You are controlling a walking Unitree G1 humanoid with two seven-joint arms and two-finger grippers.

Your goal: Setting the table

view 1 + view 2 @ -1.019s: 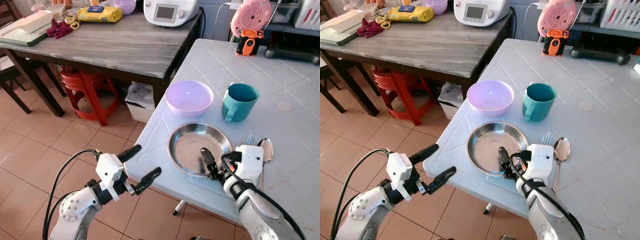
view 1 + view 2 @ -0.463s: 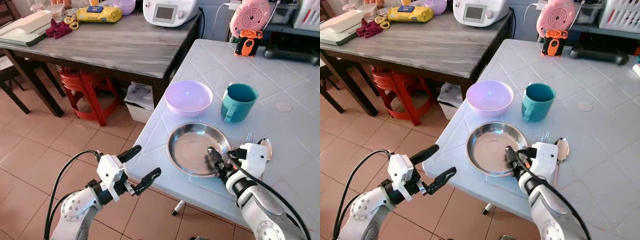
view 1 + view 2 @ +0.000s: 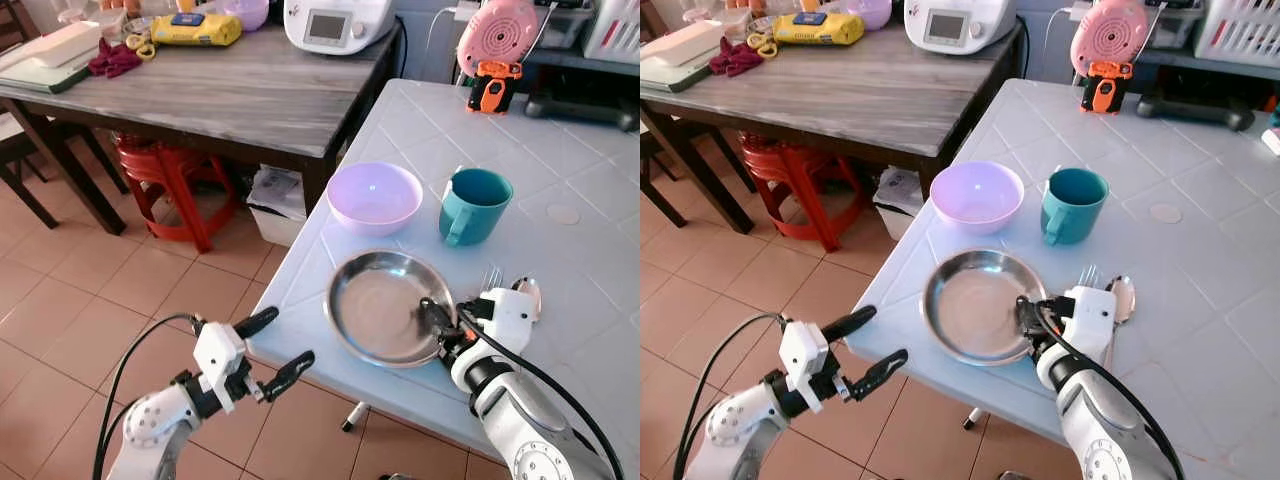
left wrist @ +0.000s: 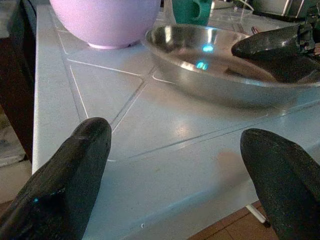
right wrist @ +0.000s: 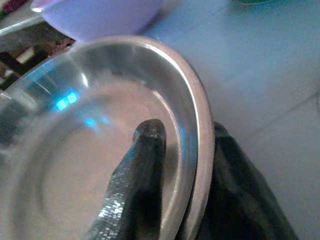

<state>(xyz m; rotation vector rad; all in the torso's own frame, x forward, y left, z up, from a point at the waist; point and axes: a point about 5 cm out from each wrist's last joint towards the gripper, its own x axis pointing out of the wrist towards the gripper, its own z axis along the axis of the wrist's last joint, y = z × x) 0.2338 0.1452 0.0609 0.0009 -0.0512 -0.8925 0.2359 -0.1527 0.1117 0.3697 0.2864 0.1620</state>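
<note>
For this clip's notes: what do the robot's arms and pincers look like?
Both arms are silver metal with rounded joints. The left pincer and the right pincer each have a white boxy housing and two long black fingers. A black cable loops from the left wrist down the arm; another black cable runs along the right forearm.

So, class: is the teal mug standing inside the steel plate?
No: the teal mug stands on the white table behind the steel plate, apart from it.
</note>
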